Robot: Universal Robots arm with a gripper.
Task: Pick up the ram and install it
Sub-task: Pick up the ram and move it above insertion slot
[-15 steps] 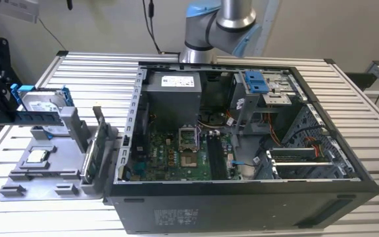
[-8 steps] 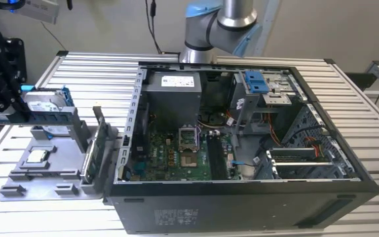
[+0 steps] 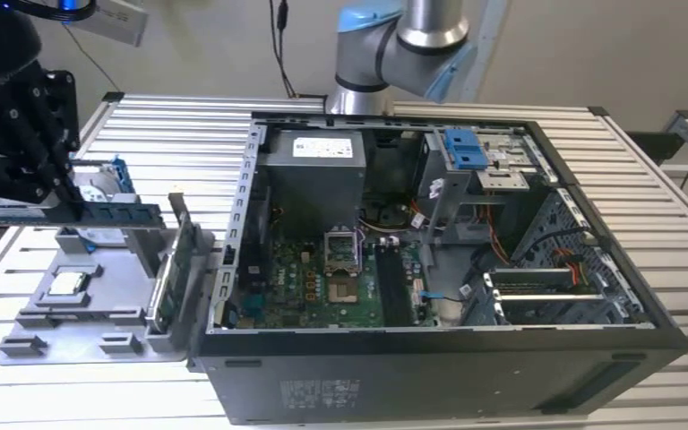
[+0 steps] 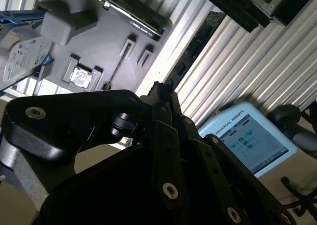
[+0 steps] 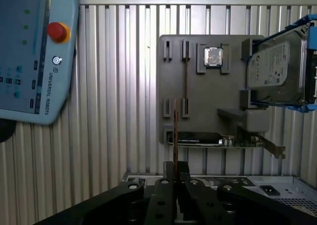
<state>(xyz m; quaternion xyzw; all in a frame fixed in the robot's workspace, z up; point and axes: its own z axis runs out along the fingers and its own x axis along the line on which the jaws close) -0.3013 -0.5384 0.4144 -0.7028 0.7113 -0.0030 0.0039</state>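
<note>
The ram (image 3: 111, 213) is a long thin stick, held level above the grey holder tray (image 3: 93, 309) at the exterior view's left. My black gripper (image 3: 60, 204) is shut on it near its middle. In the first wrist view the ram (image 5: 175, 131) shows edge-on as a thin line sticking out from between the fingers (image 5: 168, 178), over the tray (image 5: 208, 106). The open computer case (image 3: 440, 358) lies to the exterior view's right of the tray. Its green motherboard (image 3: 308, 287) and dark memory slots (image 3: 387, 279) are exposed.
On the tray sit a small square processor (image 5: 214, 56), a silver hard drive in a blue frame (image 5: 277, 69) and a green card standing on edge (image 3: 175, 264). A light blue teach pendant (image 5: 34, 51) lies on the slatted table (image 3: 679, 233). The arm's base (image 3: 368, 72) stands behind the case.
</note>
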